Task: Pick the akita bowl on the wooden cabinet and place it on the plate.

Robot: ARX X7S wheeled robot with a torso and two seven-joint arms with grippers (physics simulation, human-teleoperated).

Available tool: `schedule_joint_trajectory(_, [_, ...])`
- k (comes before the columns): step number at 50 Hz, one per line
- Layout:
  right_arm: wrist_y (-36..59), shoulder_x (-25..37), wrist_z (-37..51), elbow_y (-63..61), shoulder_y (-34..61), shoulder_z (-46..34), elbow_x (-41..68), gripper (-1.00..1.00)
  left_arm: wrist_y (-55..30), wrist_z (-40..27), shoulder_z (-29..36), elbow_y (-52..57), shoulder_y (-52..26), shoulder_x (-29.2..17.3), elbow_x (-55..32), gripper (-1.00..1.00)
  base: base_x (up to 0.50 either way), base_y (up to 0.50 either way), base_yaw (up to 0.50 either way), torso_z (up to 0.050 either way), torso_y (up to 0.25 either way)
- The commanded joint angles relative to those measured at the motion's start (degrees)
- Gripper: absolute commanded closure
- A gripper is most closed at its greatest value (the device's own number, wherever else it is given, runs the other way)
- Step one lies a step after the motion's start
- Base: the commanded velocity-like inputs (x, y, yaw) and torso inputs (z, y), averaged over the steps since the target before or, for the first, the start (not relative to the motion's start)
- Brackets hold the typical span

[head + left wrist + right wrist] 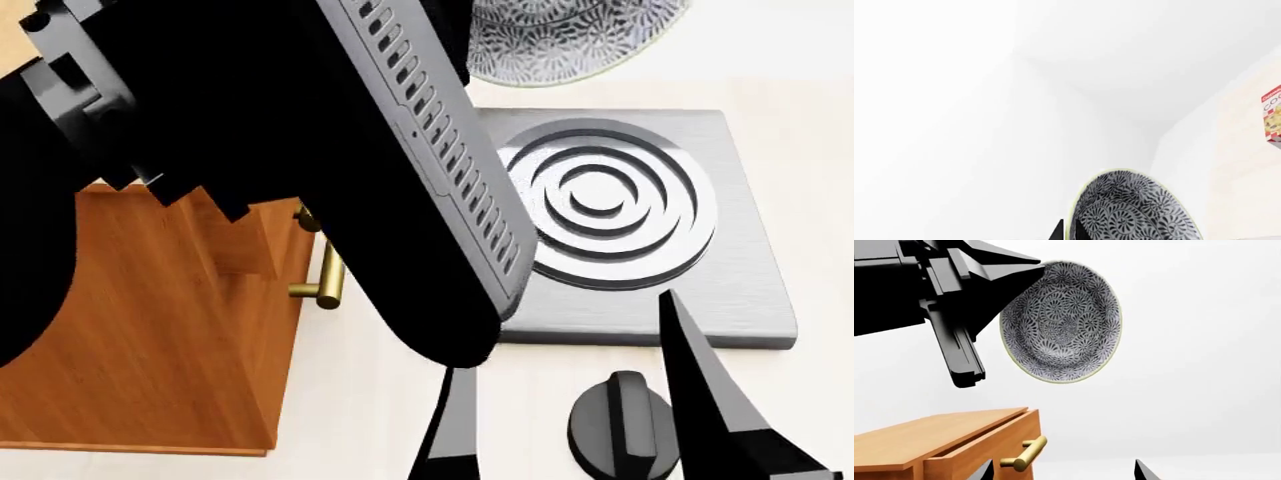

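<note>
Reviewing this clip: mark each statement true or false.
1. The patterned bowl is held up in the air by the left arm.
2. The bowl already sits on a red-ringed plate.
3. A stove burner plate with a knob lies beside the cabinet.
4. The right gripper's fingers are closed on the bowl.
1. True: the akita bowl hangs at the left gripper, above the wooden cabinet.
2. False: it is in the air, and no plate shows in any view.
3. True: the burner plate and its knob lie next to the cabinet.
4. False: the right gripper is open and holds nothing.
</note>
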Motion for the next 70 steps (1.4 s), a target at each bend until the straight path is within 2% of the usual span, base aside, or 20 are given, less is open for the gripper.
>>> schedule_joint_trajectory(1, [-0.56, -0.63, -0.83, 0.13, -0.22, 1.35, -0.90, -1.00, -0.31, 1.15, -2.16, 1.16, 0.39, -0.40, 1.29, 1.00, 0.00, 0.00, 0.00, 0.000, 0.000])
schedule_joint_trajectory(36, [-0.63, 0.87, 0.79, -0.96, -0.08, 1.33, -0.75, -1.00, 0.31, 0.06, -2.19, 6.49, 3.80, -4.94, 1.63, 1.00, 0.00, 0.00, 0.00, 0.000, 0.000])
schedule_joint_trajectory(70, [-1.56, 2.03, 1.93, -0.69, -0.29, 1.52, -0.33, -1.00, 3.74, 3.53, -3.44, 10.14, 6.11, -10.47, 0.55, 1.00, 0.00, 0.00, 0.00, 0.000, 0.001])
